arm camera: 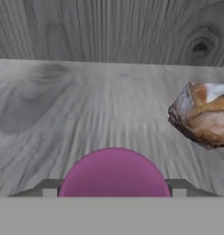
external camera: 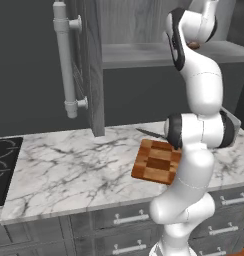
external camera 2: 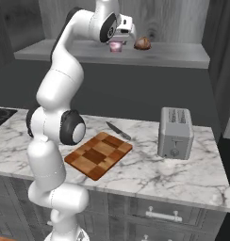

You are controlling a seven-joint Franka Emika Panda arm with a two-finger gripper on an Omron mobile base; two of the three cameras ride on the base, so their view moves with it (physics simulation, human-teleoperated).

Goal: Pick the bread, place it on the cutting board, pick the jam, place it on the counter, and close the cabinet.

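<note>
The pink-purple jam [arm camera: 114, 174] stands on the shelf of the open cabinet [external camera: 91, 65]. My gripper [arm camera: 114, 189] reaches down over it from above, one finger pressed to each side of the jar, shut on it. From the right base view the jam [external camera 2: 116, 46] sits just under my gripper [external camera 2: 119, 39]. The bread [arm camera: 203, 114], a brown roll, lies on the same shelf a little to the right of the jar, apart from it [external camera 2: 142, 43]. The checkered cutting board [external camera 2: 99, 155] lies bare on the marble counter [external camera 2: 183, 174] below.
A grey toaster [external camera 2: 176, 132] stands right of the board, and a knife [external camera 2: 118, 131] lies behind it. The cabinet door swings out to the left with its long bar handle [external camera: 64, 60]. The black stovetop [external camera: 4, 165] is at the far left.
</note>
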